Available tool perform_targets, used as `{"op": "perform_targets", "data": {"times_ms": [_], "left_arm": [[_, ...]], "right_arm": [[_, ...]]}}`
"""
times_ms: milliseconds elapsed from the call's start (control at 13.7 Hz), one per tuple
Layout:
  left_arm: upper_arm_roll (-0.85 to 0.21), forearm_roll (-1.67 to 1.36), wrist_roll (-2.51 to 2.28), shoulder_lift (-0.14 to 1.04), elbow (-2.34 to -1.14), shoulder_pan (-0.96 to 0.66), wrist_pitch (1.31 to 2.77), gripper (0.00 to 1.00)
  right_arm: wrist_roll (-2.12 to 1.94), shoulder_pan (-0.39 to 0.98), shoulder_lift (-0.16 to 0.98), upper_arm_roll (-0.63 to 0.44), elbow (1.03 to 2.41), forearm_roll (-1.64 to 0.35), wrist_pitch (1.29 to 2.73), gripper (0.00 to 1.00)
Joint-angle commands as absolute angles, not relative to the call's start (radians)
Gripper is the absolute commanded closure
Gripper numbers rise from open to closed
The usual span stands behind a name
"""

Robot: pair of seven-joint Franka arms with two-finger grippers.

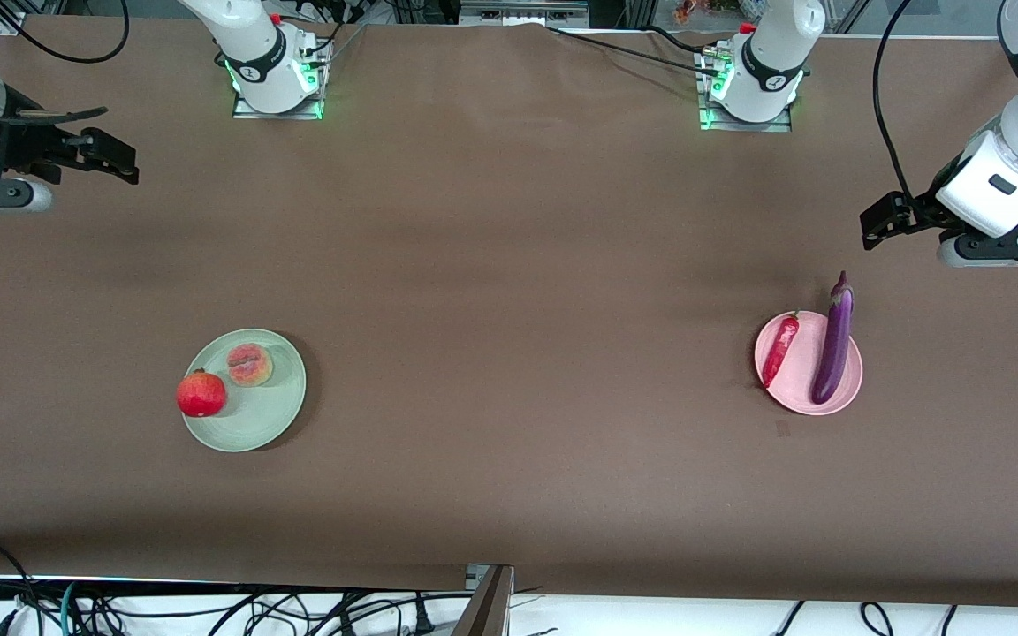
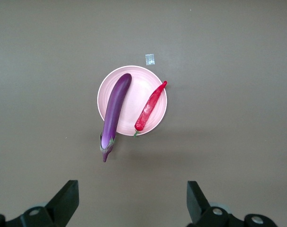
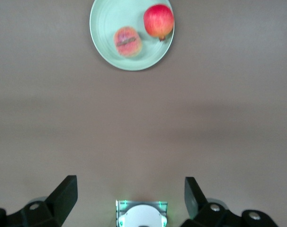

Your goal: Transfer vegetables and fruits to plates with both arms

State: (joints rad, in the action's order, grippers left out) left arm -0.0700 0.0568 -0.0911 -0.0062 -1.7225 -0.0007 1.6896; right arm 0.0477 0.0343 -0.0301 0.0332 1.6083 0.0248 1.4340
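Glossy round red fruit [image 1: 201,394] on smooth mint plate [image 1: 272,415].

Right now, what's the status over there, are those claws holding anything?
Left gripper, right gripper: open, empty, raised at table ends. Eggplant, chili on pink plate; pomegranate, peach on green plate. Nothing in the way.

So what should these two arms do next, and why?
Probably nothing more than stay parked. The pomegranate and peach already sit on the green plate, the chili and eggplant on the pink plate. The left gripper and right gripper are open, empty, and off to the table's ends.
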Motion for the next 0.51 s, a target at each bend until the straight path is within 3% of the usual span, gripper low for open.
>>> {"op": "perform_targets", "data": {"times_ms": [0,438], "left_arm": [[-0.064,0.035,-0.095,0.003,-1.697,-0.006,1.671,0.00],[-0.066,0.037,-0.097,0.003,-1.695,-0.008,1.671,0.00]], "right_arm": [[0.055,0.009,-0.078,0.060,1.615,0.038,1.430,0.00],[0.049,0.003,-0.068,0.035,1.609,0.032,1.362,0.00]]}}
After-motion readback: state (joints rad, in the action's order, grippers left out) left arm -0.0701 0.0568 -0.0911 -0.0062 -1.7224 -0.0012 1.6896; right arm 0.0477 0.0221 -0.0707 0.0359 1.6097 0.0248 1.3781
